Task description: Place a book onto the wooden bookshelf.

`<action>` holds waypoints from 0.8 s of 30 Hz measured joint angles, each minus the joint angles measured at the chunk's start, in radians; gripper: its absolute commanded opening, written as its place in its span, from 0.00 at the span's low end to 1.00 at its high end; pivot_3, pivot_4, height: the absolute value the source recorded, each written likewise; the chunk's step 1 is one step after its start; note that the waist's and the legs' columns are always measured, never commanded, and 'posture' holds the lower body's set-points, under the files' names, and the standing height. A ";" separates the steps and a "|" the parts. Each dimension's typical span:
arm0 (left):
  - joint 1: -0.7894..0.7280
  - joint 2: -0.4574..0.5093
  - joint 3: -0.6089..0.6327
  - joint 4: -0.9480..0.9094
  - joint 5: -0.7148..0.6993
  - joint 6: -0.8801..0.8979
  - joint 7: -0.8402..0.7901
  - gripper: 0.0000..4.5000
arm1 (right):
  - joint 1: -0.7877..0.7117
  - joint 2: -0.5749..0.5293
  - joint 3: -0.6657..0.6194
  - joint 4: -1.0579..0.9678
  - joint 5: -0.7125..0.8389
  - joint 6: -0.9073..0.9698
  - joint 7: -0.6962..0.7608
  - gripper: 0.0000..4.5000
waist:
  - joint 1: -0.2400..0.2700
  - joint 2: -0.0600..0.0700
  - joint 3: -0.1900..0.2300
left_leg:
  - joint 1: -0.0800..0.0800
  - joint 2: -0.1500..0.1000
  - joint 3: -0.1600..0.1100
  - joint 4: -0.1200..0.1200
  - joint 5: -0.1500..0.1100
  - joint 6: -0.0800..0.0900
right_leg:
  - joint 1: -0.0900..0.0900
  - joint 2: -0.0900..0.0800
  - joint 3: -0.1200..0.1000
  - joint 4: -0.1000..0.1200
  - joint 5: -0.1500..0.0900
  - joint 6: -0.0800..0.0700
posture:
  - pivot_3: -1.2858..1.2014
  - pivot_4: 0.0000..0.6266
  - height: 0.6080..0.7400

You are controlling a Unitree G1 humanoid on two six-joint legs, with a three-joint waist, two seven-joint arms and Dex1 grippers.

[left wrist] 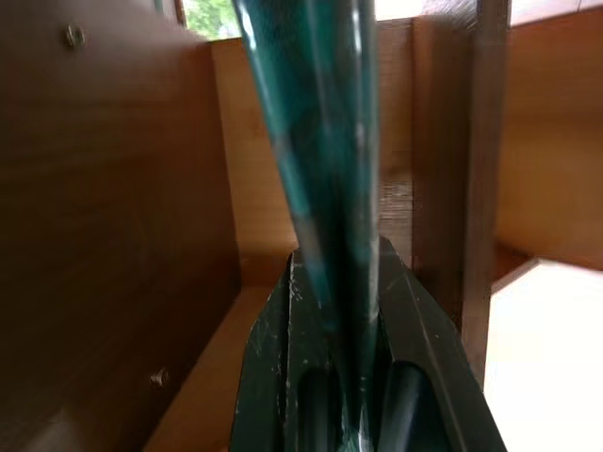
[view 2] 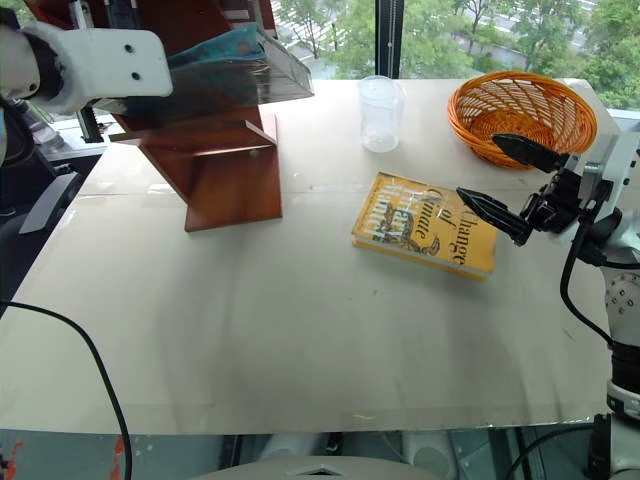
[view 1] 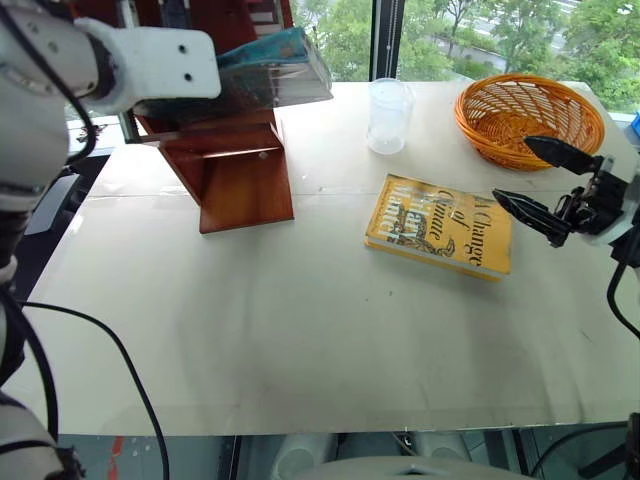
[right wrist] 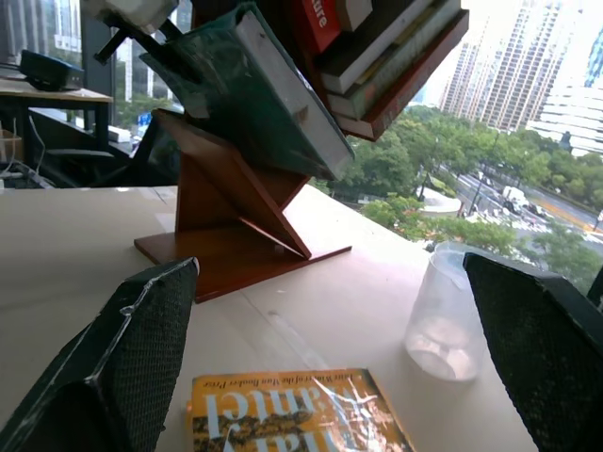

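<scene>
The teal-green book (view 1: 285,62), wrapped in glossy plastic, is held slanted at the upper part of the reddish-brown wooden bookshelf (view 1: 240,175) at the table's far left. My left gripper (left wrist: 344,273) is shut on the book's edge, with shelf panels close on both sides. Whether the book rests on a board I cannot tell. My right gripper (view 1: 511,168) hangs open at the right, above the table, between a yellow book and a basket, with nothing in it.
A yellow book (view 1: 440,225) with black lettering lies flat right of centre. Behind it stand a clear plastic cup (view 1: 388,115) and an orange wicker basket (view 1: 530,115). Several other books (right wrist: 396,47) sit on a higher shelf board.
</scene>
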 measured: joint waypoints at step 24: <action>0.329 -0.075 0.750 -0.474 -0.409 0.897 -0.272 0.86 | -0.046 0.020 -0.015 -0.010 0.078 0.049 -0.014 1.00 | -0.031 0.001 0.000 | -0.008 0.000 -0.001 0.011 0.000 0.000 | -0.010 0.001 0.000 0.012 0.000 0.000 | 0.52 0.24 1.00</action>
